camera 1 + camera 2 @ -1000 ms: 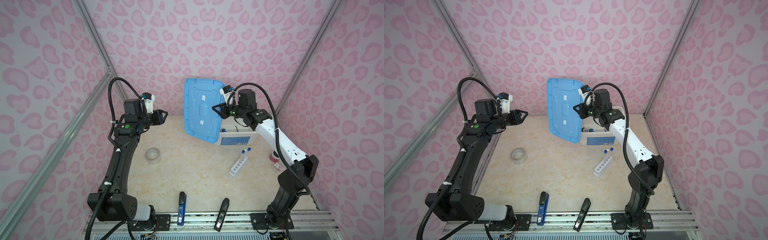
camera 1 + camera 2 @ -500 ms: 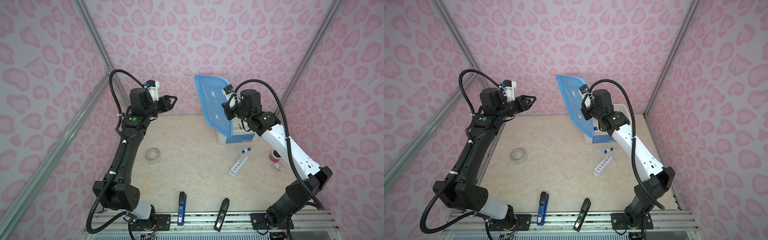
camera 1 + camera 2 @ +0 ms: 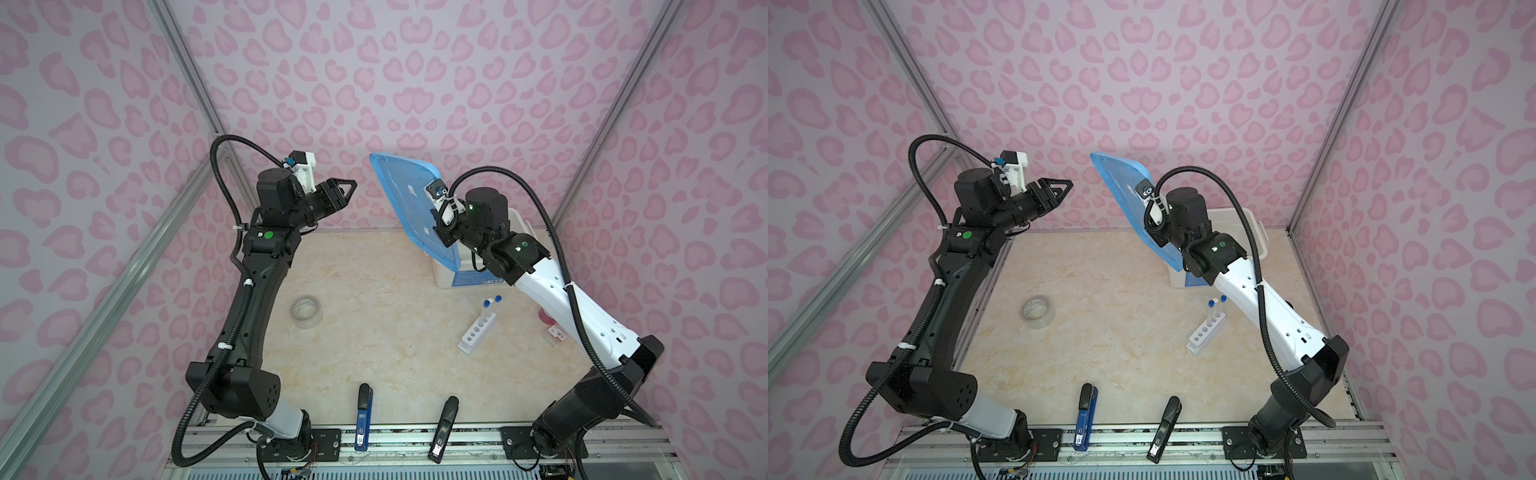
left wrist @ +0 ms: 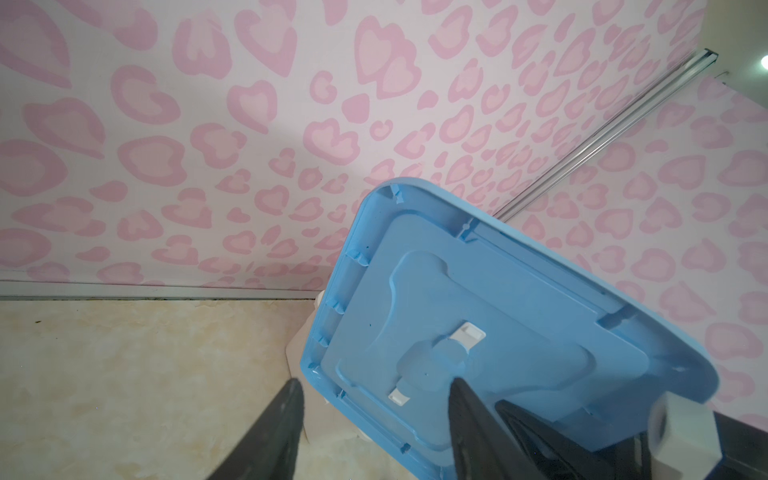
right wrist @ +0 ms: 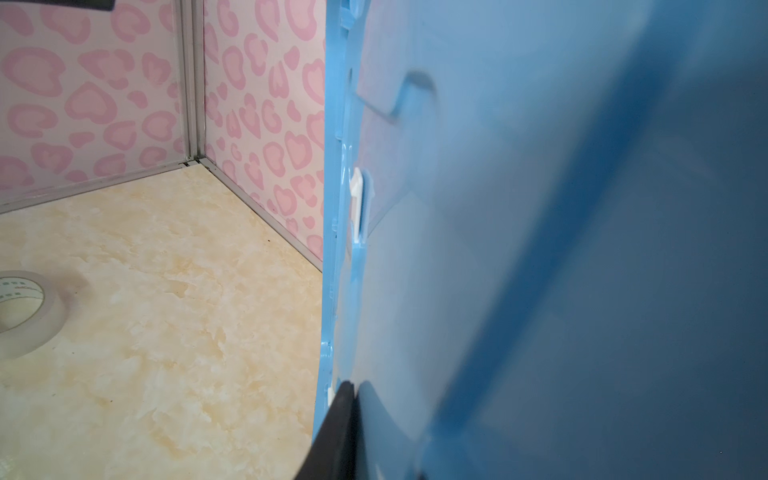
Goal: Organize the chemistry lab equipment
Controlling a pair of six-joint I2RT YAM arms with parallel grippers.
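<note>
1. Taking the far wall as 12 o'clock in both top views, your left pincer (image 3: 348, 189) hung high over the bench (image 3: 374, 365) at about 11 o'clock. Its jaws stood apart and held nothing.
2. In the left wrist view its two dark fingers (image 4: 282, 424) stood wide apart and pointed toward the blue lid (image 4: 519, 311), without touching it.
3. Your right pincer (image 3: 442, 237) was clamped on the edge of the blue lid. It held the lid in the air, tipped steeply on edge, at about 1 o'clock.
4. In the right wrist view one black finger (image 5: 338, 424) lay against the lid's rim. The other finger was hidden, and the lid filled most of that view.
5. The white bin (image 3: 444, 274) sat on the bench at about 2 o'clock, under and behind the lid's lower edge. You could not see what was inside it.
6. The white rack (image 3: 476, 332) lay on the bench at about 3 o'clock, just on the 6 o'clock side of the bin and apart from it.
7. The test tubes (image 3: 486, 311) stood upright in the rack's end nearest the bin, showing blue and white caps. The holes at the rack's other end were open.
8. The clear tape roll (image 3: 306, 311) lay flat at about 9 o'clock, well apart from the rack.
9. The blue stapler (image 3: 364, 415) lay at 6 o'clock and the black stapler (image 3: 444, 426) at about 5 o'clock. Both were at the bench's near edge and overhung the rail.
</note>
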